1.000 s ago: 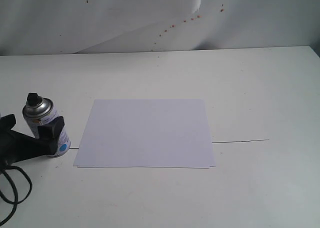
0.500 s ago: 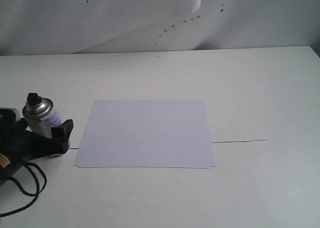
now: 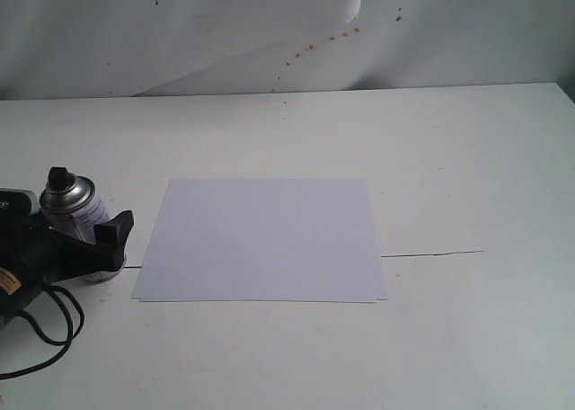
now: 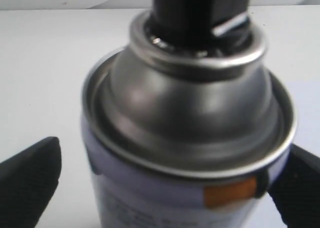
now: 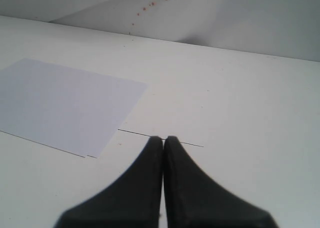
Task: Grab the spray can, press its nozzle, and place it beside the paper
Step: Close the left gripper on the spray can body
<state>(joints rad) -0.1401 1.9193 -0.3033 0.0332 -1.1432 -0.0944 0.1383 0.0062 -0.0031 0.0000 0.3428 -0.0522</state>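
The spray can [image 3: 83, 214] stands upright on the table just left of the paper [image 3: 265, 239], with its black nozzle [image 3: 60, 180] on top. My left gripper [image 3: 95, 236] is open and straddles the can's lower body. One finger [image 3: 115, 231] shows in front; the other is at the can's left side. In the left wrist view the can [image 4: 190, 113] and nozzle [image 4: 195, 13] fill the frame between the left gripper's [image 4: 165, 190] two fingers; a gap shows on one side. My right gripper [image 5: 164, 138] is shut and empty above the table, with the paper [image 5: 65, 103] off to one side.
A thin black line [image 3: 431, 253] runs across the white table [image 3: 449, 158] from the paper's right edge. The left arm's black cable [image 3: 49, 325] loops near the front left corner. A pale wall closes off the back.
My left gripper has slid further right around the can, and its front finger now reaches past the can's side. The can and paper have stayed put.
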